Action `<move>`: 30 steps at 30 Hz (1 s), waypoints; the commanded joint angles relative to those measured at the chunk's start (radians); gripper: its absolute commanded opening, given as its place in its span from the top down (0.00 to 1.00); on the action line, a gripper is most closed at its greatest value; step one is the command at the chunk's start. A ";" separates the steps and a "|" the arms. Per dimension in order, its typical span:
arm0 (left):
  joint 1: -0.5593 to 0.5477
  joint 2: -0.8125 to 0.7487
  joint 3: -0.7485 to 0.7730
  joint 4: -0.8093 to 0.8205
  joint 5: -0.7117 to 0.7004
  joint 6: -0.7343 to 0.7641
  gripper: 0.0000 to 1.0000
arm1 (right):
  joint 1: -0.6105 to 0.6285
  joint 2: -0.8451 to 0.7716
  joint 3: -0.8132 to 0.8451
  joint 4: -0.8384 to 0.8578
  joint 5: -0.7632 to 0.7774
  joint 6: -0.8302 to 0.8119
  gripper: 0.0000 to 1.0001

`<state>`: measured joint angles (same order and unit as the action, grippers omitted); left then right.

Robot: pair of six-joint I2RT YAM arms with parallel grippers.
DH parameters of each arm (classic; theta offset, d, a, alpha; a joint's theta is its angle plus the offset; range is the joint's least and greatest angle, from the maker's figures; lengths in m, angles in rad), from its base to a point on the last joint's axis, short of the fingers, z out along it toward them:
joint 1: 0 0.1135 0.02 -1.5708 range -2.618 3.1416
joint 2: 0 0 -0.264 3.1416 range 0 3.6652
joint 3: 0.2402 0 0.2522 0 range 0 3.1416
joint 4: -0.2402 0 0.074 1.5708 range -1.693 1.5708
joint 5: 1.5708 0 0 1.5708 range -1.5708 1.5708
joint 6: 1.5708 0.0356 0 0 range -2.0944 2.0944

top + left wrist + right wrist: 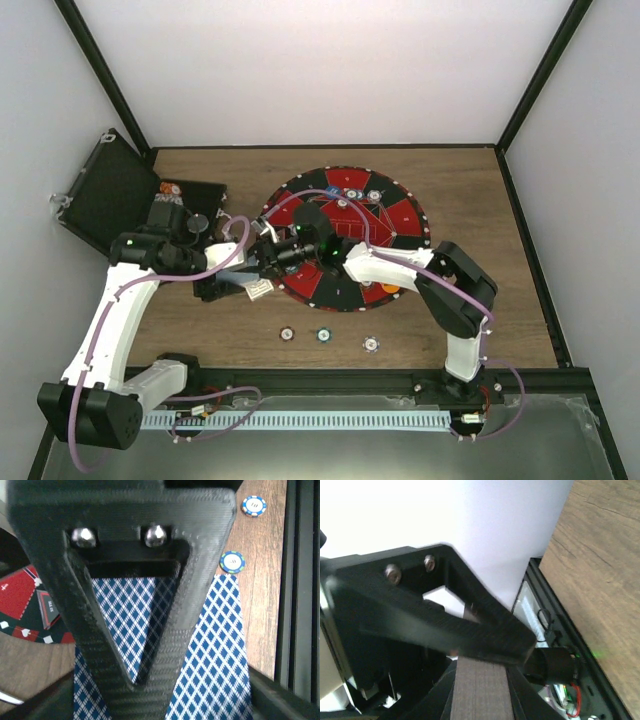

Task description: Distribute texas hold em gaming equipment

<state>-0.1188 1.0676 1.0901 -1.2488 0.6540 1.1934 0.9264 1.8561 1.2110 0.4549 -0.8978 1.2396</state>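
Nearside, three chips [323,335], right tool [243,281] clamping cards [220,645]

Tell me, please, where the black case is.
Top view: the black case sits at the far-left corner of the table, left of the round mat.

The wooden table [480,200] carries a round red-and-black mat [400,215], an open black hinged case [108,195] at left, and three poker chips [323,335] in a row near the front.
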 commanded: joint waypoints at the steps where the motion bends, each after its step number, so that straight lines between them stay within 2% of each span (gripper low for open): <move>1: -0.006 -0.021 -0.049 0.069 -0.014 -0.018 0.02 | 0.004 -0.014 -0.002 0.020 -0.016 0.006 0.93; 11: -0.007 -0.027 -0.021 0.091 -0.033 -0.021 0.02 | 0.004 -0.004 -0.001 -0.079 0.008 -0.048 0.97; 16: -0.010 -0.019 -0.024 0.077 -0.026 -0.005 0.11 | 0.005 -0.004 0.050 -0.166 0.020 -0.097 0.97; 22: -0.016 0.018 -0.038 0.079 -0.024 -0.011 0.26 | 0.005 0.004 0.060 -0.167 0.019 -0.097 0.97; 30: -0.041 0.027 -0.050 0.109 -0.032 -0.038 0.28 | 0.005 0.021 0.073 -0.163 0.015 -0.093 0.98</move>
<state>-0.1474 1.0866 1.0451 -1.1893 0.6064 1.1656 0.9218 1.8610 1.2316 0.2966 -0.8547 1.1603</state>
